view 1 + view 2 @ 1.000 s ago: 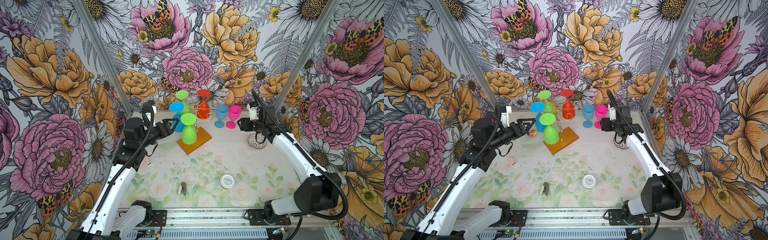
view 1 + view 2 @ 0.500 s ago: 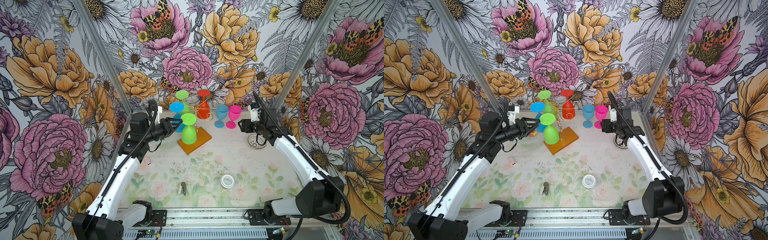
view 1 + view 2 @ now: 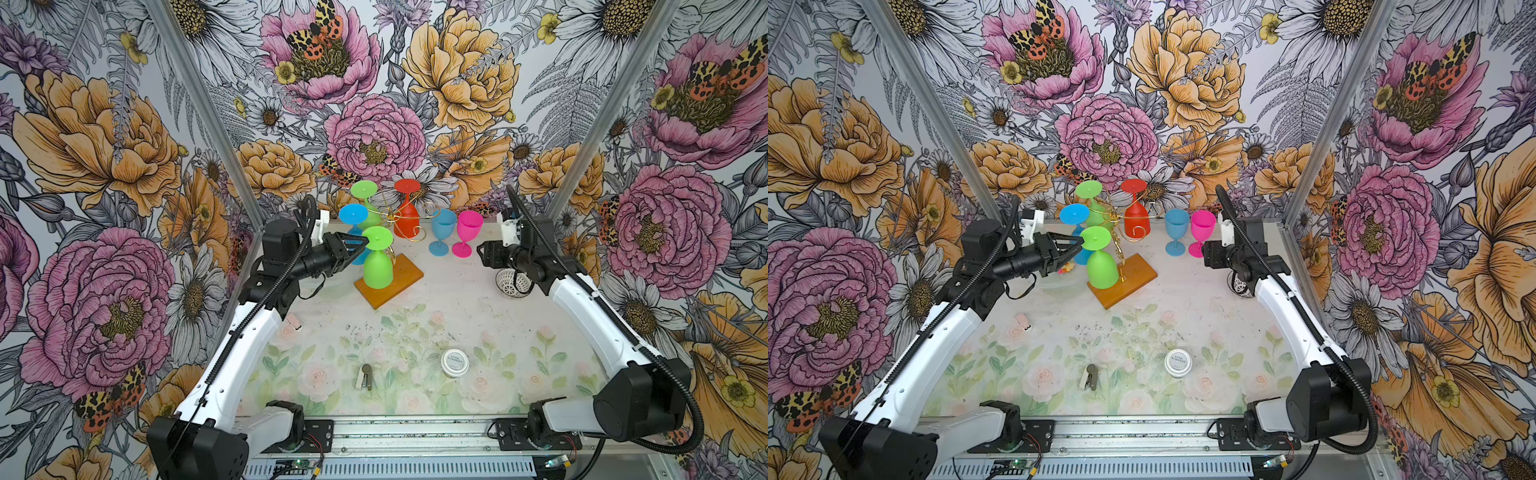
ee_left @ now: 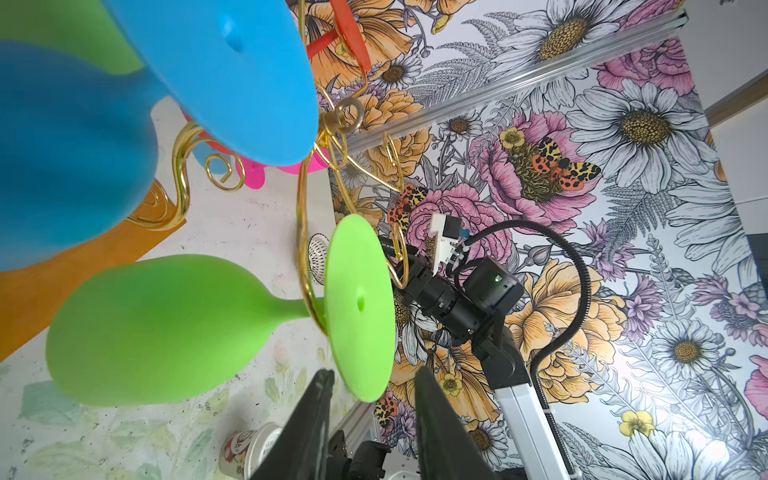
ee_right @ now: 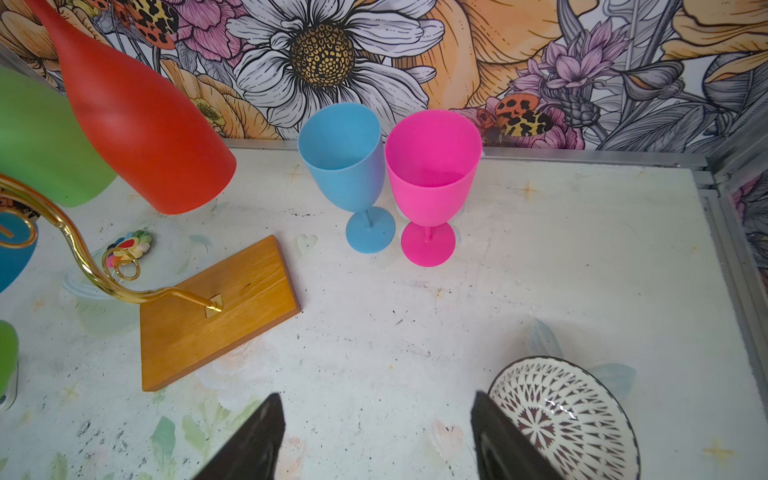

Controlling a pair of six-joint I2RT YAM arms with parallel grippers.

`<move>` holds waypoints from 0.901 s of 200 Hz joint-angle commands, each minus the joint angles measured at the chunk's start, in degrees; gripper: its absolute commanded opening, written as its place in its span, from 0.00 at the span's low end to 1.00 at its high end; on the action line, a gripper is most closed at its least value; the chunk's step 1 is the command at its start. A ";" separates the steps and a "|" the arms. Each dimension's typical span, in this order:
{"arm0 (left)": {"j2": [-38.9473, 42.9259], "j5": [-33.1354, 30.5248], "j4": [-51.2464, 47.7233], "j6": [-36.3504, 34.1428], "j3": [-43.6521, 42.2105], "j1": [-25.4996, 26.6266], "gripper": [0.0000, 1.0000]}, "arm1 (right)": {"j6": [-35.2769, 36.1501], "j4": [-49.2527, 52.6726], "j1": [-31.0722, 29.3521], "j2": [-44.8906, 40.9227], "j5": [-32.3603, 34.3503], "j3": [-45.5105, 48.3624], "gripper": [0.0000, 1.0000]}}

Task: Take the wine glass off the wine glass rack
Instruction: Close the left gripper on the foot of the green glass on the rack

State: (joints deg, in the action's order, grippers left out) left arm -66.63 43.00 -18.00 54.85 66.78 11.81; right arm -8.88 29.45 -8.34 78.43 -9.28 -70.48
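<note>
Left gripper (image 4: 372,374), jaws narrow, straddles the green wine glass (image 4: 158,328) foot, not clamped. A rim pinch could slip or tip the wine glass rack (image 3: 399,278)! Right gripper (image 5: 376,397): jaws wide, empty.

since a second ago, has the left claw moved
Yes. In both top views the left claw has slid right, toward the near green glass on the wine glass rack, its tips now at that glass's foot.

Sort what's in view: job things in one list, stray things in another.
Job: wine glass rack, near green glass hanging on it, left gripper at its foot.
Lying about: patterned bowl, white tin, standing blue glass, pink glass.
</note>
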 commanded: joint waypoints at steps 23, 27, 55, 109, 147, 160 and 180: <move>-1.60 2.59 0.17 1.26 2.06 0.98 0.31 | 0.88 -1.59 -0.44 -2.62 1.28 0.83 0.72; -1.66 2.59 0.14 1.31 2.12 1.04 0.30 | 0.90 -1.59 -0.44 -2.72 1.35 0.87 0.71; -2.06 2.52 0.17 1.58 2.35 1.44 0.26 | 1.13 -1.59 -0.40 -3.10 1.72 1.31 0.72; -2.54 2.63 0.16 2.36 1.95 1.56 0.19 | 1.15 -1.59 -0.43 -3.41 2.25 1.75 0.71; -2.46 2.40 0.16 2.53 1.46 1.54 0.16 | 1.16 -1.56 -0.45 -3.61 2.38 1.84 0.71; -2.45 2.27 0.18 2.62 1.37 1.53 0.14 | 1.22 -1.58 -0.45 -3.56 2.51 1.92 0.71; -2.41 2.31 0.20 2.88 1.38 1.53 0.11 | 1.22 -1.57 -0.45 -3.63 2.47 1.92 0.71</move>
State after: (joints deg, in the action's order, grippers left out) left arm -69.04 44.51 -18.09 57.17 67.61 12.91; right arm -8.82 29.28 -8.34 76.62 -7.68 -68.77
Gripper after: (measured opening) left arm 0.122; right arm 0.713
